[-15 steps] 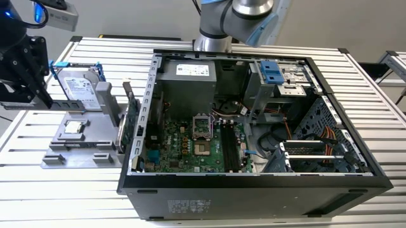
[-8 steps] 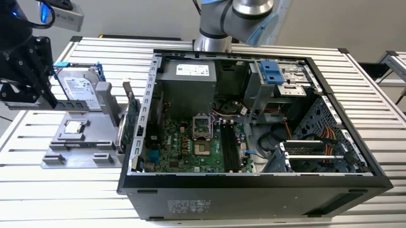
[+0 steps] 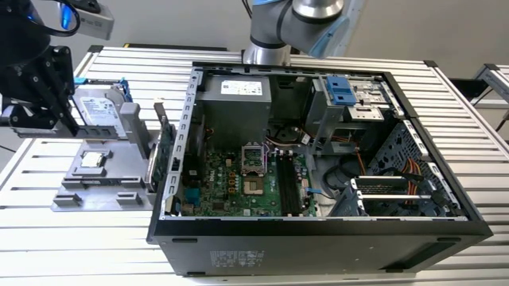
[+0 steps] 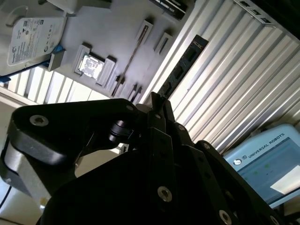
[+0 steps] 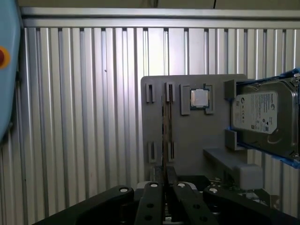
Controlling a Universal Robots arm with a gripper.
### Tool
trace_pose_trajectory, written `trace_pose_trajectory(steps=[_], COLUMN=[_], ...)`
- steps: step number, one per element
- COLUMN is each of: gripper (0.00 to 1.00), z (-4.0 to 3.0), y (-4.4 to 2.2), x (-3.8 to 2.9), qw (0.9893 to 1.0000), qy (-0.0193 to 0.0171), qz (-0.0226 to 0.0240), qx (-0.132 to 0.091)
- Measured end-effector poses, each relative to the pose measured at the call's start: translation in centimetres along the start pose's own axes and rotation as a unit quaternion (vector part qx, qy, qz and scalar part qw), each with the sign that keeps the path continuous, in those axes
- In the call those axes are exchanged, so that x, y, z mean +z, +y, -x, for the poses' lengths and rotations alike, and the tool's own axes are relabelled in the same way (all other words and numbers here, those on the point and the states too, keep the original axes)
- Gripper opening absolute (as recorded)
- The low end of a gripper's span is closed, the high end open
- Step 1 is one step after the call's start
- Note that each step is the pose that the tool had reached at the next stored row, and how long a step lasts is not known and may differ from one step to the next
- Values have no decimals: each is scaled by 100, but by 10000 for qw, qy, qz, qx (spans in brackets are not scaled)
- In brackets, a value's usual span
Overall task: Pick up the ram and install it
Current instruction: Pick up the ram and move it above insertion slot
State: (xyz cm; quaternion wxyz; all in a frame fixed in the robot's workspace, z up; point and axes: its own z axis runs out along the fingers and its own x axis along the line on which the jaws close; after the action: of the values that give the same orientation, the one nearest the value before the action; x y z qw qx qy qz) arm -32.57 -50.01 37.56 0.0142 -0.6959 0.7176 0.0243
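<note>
1. Firmly pinched between the narrow black metal fingers of the hand is the ram, a long, thin, dark circuit-board stick with flat square chips along its face. In the first wrist view it shows edge-on as a slim line.
2. Under the hand lies a flat grey plastic holder plate with small raised slots. It carries a square, shiny metal-lidded processor and a boxy silver hard drive with a white label.
3. Beside the plate in the exterior view stands an open black steel computer case with its green motherboard exposed. A green card with a metal bracket stands upright just beside the case's side wall.
4. Everything rests on a ribbed aluminium tabletop, and a plain pale wall rises behind.
</note>
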Motion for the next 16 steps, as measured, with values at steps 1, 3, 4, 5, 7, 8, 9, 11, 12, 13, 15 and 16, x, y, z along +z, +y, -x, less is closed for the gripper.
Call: trace_pose_trajectory(steps=[1, 3, 4, 5, 7, 8, 9, 11, 12, 13, 15, 16], gripper=[0, 0, 0, 0, 0, 0, 0, 0, 0, 0, 0, 0], z=[0, 1, 1, 2, 3, 3, 3, 4, 4, 5, 5, 6], y=[-12, -36, -49, -63, -87, -98, -108, -128, -139, -150, -171, -180], x=[0, -1, -1, 0, -1, -1, -2, -1, -2, -2, -2, -3], qw=[10000, 10000, 10000, 10000, 10000, 10000, 10000, 10000, 10000, 10000, 10000, 10000], qy=[0, 0, 0, 0, 0, 0, 0, 0, 0, 0, 0, 0], qz=[0, 0, 0, 0, 0, 0, 0, 0, 0, 0, 0, 0], qx=[0, 0, 0, 0, 0, 0, -1, 0, 0, 0, 0, 0])
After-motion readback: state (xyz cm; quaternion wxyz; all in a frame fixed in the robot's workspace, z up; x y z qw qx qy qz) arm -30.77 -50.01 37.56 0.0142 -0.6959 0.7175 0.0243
